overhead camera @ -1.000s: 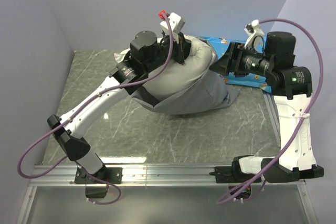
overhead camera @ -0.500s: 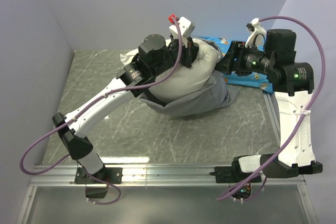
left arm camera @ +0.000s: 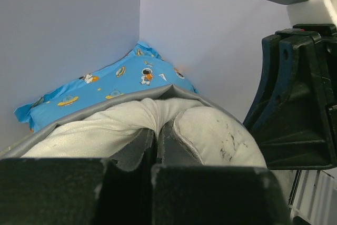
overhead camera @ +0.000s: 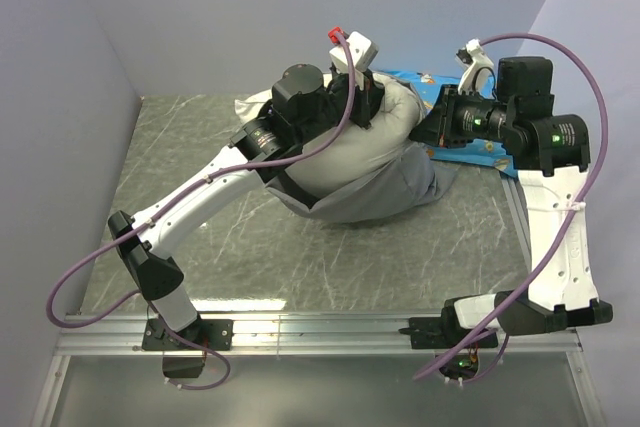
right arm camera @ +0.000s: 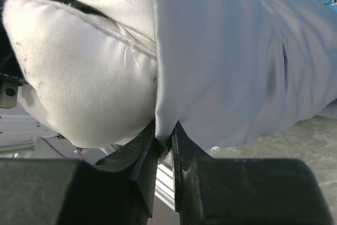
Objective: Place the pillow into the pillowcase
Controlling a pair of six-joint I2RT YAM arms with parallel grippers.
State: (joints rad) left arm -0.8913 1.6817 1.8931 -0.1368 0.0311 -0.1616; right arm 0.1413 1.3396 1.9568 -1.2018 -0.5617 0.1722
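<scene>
The white pillow [overhead camera: 388,115] lies at the back of the table, its lower part inside the grey pillowcase [overhead camera: 385,187]. My left gripper [overhead camera: 366,103] is shut on a fold at the pillow's exposed end; in the left wrist view the gripper [left arm camera: 157,136] pinches white pillow [left arm camera: 221,135] fabric, with the pillowcase's rim [left arm camera: 79,117] behind. My right gripper [overhead camera: 426,133] sits at the pillow's right side. In the right wrist view the gripper [right arm camera: 164,139] is shut on the pillowcase [right arm camera: 237,61] edge, right beside the bulging pillow [right arm camera: 79,88].
A blue cartoon-printed pillow [overhead camera: 475,152] lies in the back right corner behind the right arm, also in the left wrist view [left arm camera: 105,85]. Walls close in at the back and both sides. The marble table [overhead camera: 190,157] stretches to the left and front.
My right gripper has closed on the pillowcase edge. The left arm has carried the pillow's end a little to the right.
</scene>
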